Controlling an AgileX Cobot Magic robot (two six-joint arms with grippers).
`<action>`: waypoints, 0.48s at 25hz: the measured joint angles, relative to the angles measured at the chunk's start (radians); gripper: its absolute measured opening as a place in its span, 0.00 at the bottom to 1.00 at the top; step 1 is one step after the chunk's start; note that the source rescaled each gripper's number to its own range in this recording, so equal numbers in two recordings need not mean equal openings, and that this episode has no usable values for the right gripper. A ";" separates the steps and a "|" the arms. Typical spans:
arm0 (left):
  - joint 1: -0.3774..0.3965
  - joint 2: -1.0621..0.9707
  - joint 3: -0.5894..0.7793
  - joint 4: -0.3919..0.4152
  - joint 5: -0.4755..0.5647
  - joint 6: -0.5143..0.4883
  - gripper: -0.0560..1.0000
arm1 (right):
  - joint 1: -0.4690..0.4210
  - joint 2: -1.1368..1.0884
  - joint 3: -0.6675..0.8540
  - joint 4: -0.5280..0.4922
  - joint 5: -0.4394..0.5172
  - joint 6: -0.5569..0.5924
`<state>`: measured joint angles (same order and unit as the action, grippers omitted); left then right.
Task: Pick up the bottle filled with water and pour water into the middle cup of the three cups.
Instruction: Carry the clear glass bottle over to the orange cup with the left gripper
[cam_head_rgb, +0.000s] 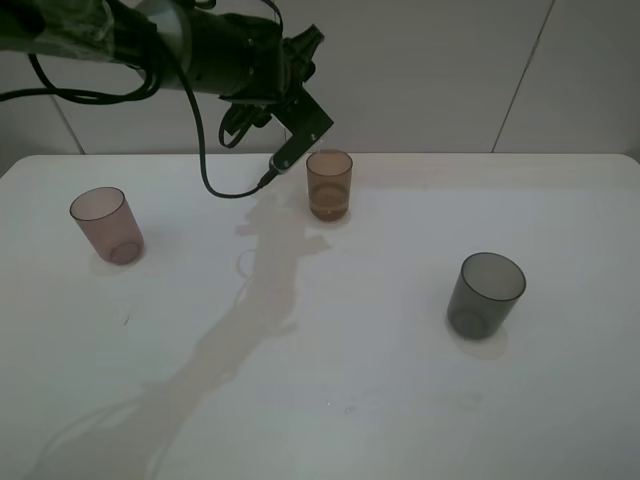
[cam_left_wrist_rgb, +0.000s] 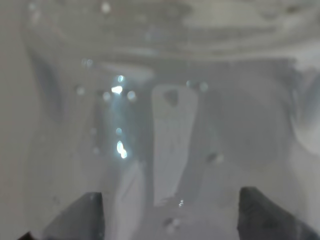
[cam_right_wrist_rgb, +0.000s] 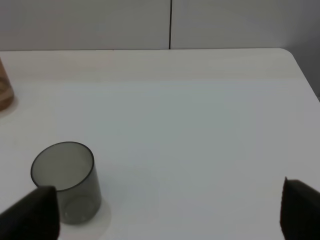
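Note:
The three cups stand on the white table (cam_head_rgb: 330, 400): a pinkish-brown cup (cam_head_rgb: 106, 224) at the left, the amber middle cup (cam_head_rgb: 329, 184) at the back centre, and a dark grey cup (cam_head_rgb: 485, 294) at the right. My left gripper (cam_head_rgb: 285, 150) hangs tilted just left of and above the amber cup. In the left wrist view the clear bottle (cam_left_wrist_rgb: 170, 125) fills the picture between the fingertips (cam_left_wrist_rgb: 85, 215), wet with droplets, and my left gripper (cam_left_wrist_rgb: 170, 212) is shut on it. The bottle is hard to make out in the exterior view. My right gripper (cam_right_wrist_rgb: 170, 210) is open and empty.
The right wrist view shows the grey cup (cam_right_wrist_rgb: 65, 182) close by, a sliver of the amber cup (cam_right_wrist_rgb: 4, 90) and the table's far right corner (cam_right_wrist_rgb: 290, 52). The left arm's cable (cam_head_rgb: 215, 185) hangs above the table behind the pinkish cup.

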<state>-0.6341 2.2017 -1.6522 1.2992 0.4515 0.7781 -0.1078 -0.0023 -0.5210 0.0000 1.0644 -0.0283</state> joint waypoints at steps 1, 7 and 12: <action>0.000 0.000 0.000 0.000 -0.001 0.000 0.07 | 0.000 0.000 0.000 0.000 0.000 0.000; 0.000 0.000 0.000 0.000 -0.029 0.000 0.07 | 0.000 0.000 0.000 0.000 0.000 0.000; 0.000 0.000 0.000 -0.002 -0.031 -0.001 0.07 | 0.000 0.000 0.000 0.000 0.000 0.000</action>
<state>-0.6341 2.2017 -1.6522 1.2968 0.4203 0.7773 -0.1078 -0.0023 -0.5210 0.0000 1.0644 -0.0283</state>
